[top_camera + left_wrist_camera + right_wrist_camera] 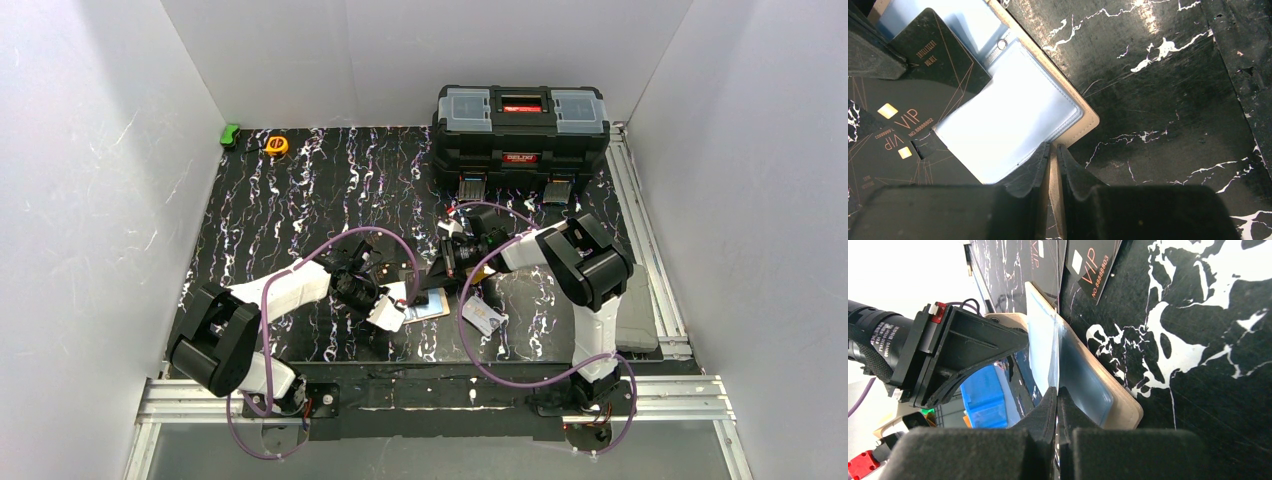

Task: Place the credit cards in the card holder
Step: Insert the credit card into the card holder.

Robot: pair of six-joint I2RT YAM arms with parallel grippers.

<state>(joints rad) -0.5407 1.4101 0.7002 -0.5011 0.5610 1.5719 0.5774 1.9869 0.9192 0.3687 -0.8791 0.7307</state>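
Observation:
The card holder [432,308] lies open on the black marbled table, a beige cover [1089,121] with clear bluish sleeves [1013,112]. My left gripper [1053,150] is shut on the cover's beige edge. My right gripper [1057,390] is shut on one thin clear sleeve [1043,335], which it holds up from the cover [1120,402]. Two black VIP credit cards [938,55] [878,132] lie at the holder's far end; they appear again in the right wrist view [1095,265] [1043,260]. A silver-white credit card [483,317] lies on the table just right of the holder.
A big black toolbox [520,125] stands at the back right. A yellow tape measure [276,145] and a green object [231,134] sit at the back left corner. Aluminium rails [640,215] run along the table's right edge, and white walls enclose it.

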